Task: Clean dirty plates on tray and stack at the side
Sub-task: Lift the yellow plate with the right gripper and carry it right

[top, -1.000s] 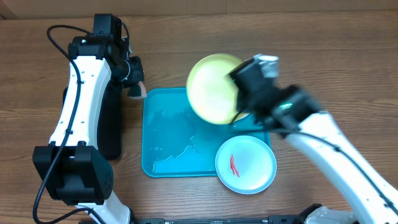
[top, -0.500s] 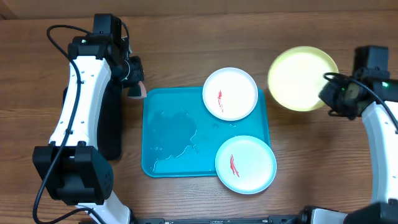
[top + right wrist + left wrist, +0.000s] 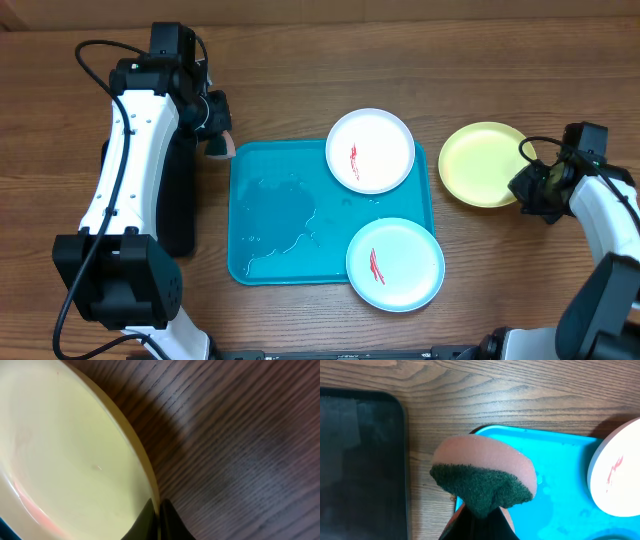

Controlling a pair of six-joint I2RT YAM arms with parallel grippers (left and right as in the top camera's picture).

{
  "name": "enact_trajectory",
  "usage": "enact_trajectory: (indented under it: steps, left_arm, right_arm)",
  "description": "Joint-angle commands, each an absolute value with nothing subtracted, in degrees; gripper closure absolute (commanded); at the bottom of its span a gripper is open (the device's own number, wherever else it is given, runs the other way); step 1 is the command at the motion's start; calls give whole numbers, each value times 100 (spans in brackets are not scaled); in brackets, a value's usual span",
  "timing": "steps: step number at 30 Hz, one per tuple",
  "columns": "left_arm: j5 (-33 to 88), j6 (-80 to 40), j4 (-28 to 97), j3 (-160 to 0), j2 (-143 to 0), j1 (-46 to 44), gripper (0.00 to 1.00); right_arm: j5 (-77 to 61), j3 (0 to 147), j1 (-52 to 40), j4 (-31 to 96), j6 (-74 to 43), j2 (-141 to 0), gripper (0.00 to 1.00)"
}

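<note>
The pale yellow-green plate (image 3: 485, 163) is held just above the wood to the right of the turquoise tray (image 3: 275, 215). My right gripper (image 3: 528, 184) is shut on that plate's right rim (image 3: 150, 485), the rim pinched between the fingertips. Two white plates with red sauce smears rest on the tray: one (image 3: 370, 150) over its back right corner, one (image 3: 395, 264) over its front right corner. My left gripper (image 3: 218, 140) hovers by the tray's back left corner, shut on a pink sponge with a dark green scouring face (image 3: 482, 480).
A narrow black tray (image 3: 178, 195) lies along the left of the turquoise tray, under the left arm. Water film shows on the bare left part of the turquoise tray (image 3: 560, 485). Wooden tabletop (image 3: 240, 435) surrounds everything.
The right arm carried the yellow-green plate from above the tray out to the right and is still lowering it toward the table. The left arm has not moved.
</note>
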State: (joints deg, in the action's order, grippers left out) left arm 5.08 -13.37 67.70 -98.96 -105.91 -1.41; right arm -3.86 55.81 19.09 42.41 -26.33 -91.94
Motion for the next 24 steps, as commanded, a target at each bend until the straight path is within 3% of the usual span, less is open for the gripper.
enact_trajectory:
  steps: [1, 7, 16, 24]
  left_arm:
    - [449, -1420, 6783, -9872, -10575, -189, 96]
    - [401, -1417, 6759, -9872, -10575, -381, 96]
    - [381, -1417, 6700, -9872, -10575, -587, 96]
    - [386, -1422, 6705, -9872, -10575, -604, 96]
  right_arm:
    - [-416, 5566, 1935, 4119, -2523, -9371, 83]
    - [-882, 5863, 1935, 4501, -2517, -9384, 61]
    - [-1225, 7826, 1378, 5957, -1796, -9236, 54]
    - [-1295, 7808, 110, 5570, -1778, -9472, 52]
